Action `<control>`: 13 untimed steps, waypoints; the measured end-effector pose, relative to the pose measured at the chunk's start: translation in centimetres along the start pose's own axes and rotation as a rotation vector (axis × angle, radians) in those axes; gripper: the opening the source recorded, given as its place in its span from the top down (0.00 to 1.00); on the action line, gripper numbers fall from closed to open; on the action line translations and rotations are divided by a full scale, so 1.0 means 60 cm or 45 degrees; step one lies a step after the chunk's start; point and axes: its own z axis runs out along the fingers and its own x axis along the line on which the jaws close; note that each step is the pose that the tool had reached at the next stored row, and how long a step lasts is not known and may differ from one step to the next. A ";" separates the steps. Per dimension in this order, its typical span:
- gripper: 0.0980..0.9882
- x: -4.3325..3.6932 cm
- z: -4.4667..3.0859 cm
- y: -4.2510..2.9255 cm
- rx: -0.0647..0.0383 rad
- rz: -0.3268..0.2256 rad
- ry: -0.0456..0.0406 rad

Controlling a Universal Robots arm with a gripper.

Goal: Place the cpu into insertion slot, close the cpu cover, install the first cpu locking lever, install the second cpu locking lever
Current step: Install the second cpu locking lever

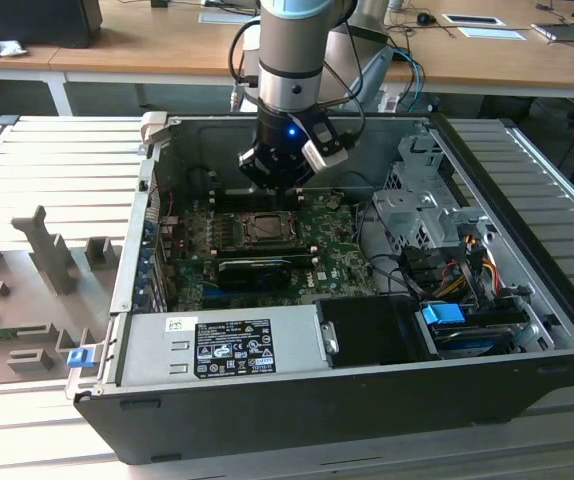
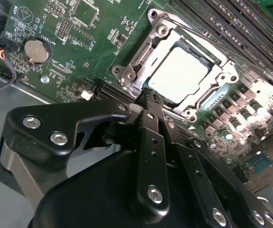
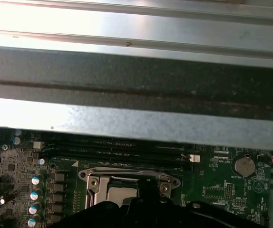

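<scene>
So the arm is hanging over the back part of the open PC case (image 1: 527, 330), and the gripper (image 1: 285, 178) sits just above the socket area of the green motherboard (image 1: 337, 245). In the exterior view the gripper's body blocks its own tips, so from there you can't see much of what they're doing.

The second wrist view is the useful one. The cpu (image 2: 178, 75) is lying flat in the insertion slot (image 2: 222, 88), its pale metal top glaring bright enough that any surface detail is washed out. The cpu cover (image 2: 139, 59) looks to be down around it, framing the chip through its window — though how firmly it sits I can't tell. The fingers (image 2: 150, 111) look pressed together, holding nothing, with their tips right at the near edge of the socket frame; whether they actually touch it is hard to make out.

In the first wrist view the gripper's dark body cuts off the lower half of the socket, so only the upper rim of the cover (image 3: 127, 173) shows. A coin battery (image 3: 244, 166) sits off to one side on the board, and the case wall (image 3: 136, 76) takes up most of that picture.
</scene>
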 end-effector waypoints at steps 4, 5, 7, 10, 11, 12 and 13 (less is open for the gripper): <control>0.99 0.000 -0.002 0.000 0.000 0.000 0.000; 0.99 0.000 -0.003 0.000 0.000 0.000 0.000; 0.99 0.000 -0.010 0.000 0.001 0.000 0.000; 0.99 0.000 -0.015 0.000 0.002 0.000 0.001; 0.99 0.000 -0.016 0.000 0.003 0.000 0.001; 0.99 0.000 -0.016 0.000 0.003 0.000 0.001; 0.99 0.000 -0.016 -0.001 0.003 0.000 0.001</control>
